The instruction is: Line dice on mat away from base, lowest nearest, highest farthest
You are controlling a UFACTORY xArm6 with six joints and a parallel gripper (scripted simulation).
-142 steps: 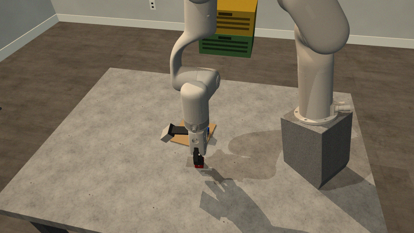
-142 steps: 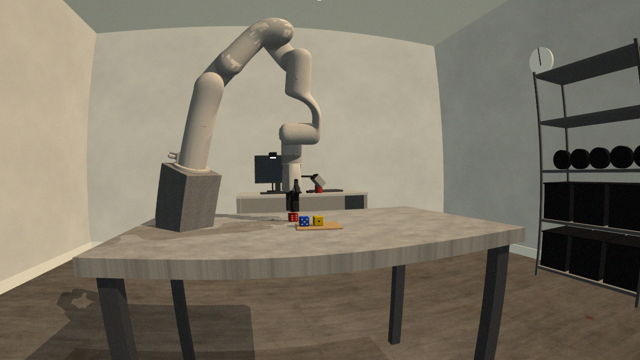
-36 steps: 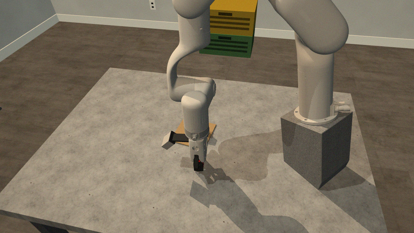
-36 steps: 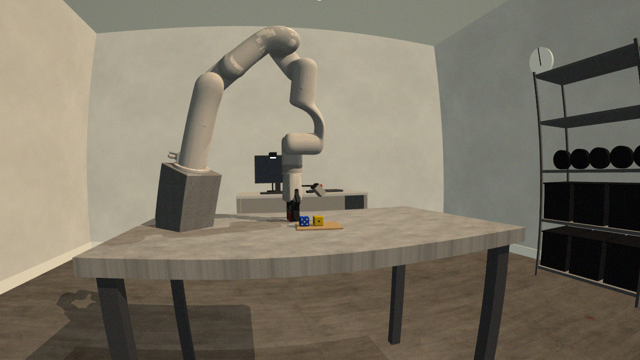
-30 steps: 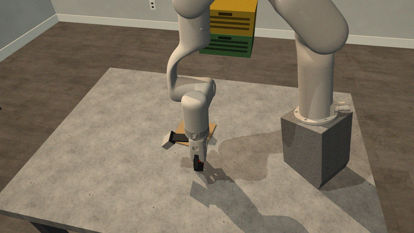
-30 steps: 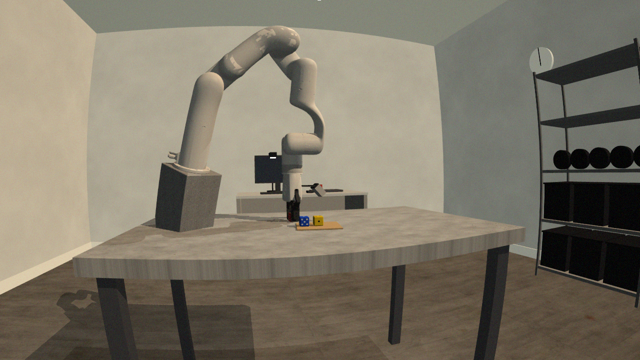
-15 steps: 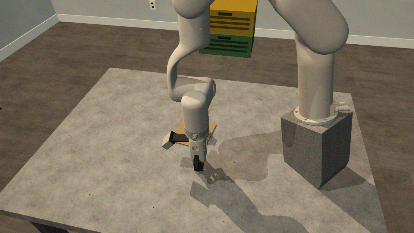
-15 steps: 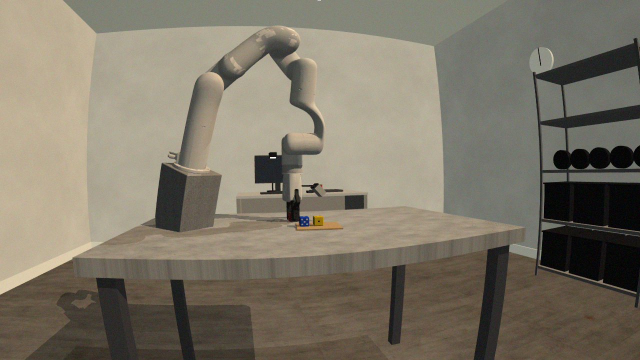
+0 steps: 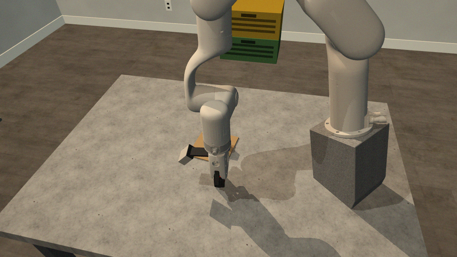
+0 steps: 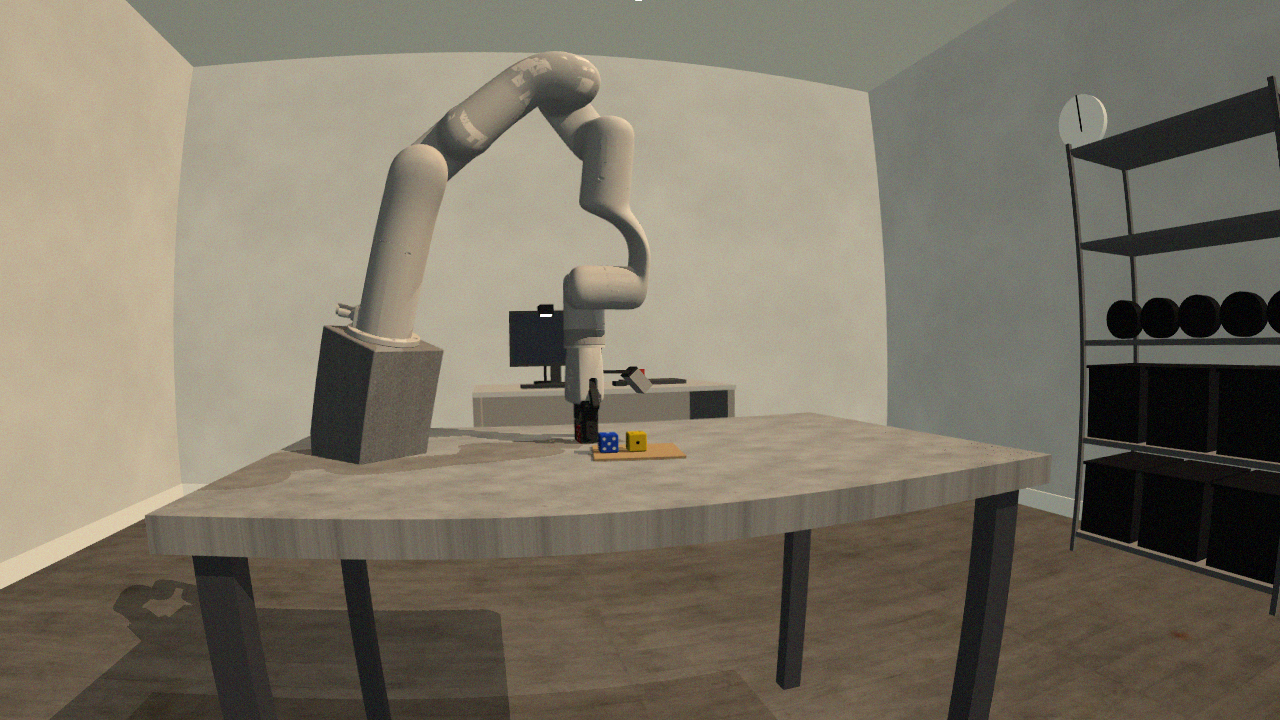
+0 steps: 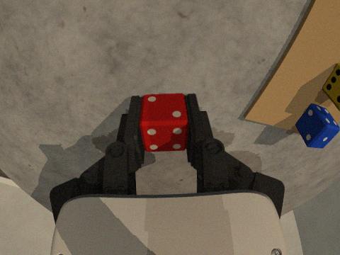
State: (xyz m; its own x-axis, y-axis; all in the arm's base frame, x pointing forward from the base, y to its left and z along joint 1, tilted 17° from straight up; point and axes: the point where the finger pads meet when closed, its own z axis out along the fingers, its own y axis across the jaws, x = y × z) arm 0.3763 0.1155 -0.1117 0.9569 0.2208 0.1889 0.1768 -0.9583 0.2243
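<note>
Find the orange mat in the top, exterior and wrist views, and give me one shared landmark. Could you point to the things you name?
Top: the orange mat (image 9: 234, 142) (image 10: 662, 453) (image 11: 301, 64) is near the middle, partly behind the arm.
Exterior: right of the gripper (image 9: 219, 186) (image 10: 586, 440) (image 11: 163, 109), under the blue and yellow dice.
Wrist: upper right, cut off by the edge.
Shared landmark: the gripper.

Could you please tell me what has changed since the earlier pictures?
The gripper has come down and closed its fingers on the red die. The blue die, yellow die and mat stayed put.
</note>
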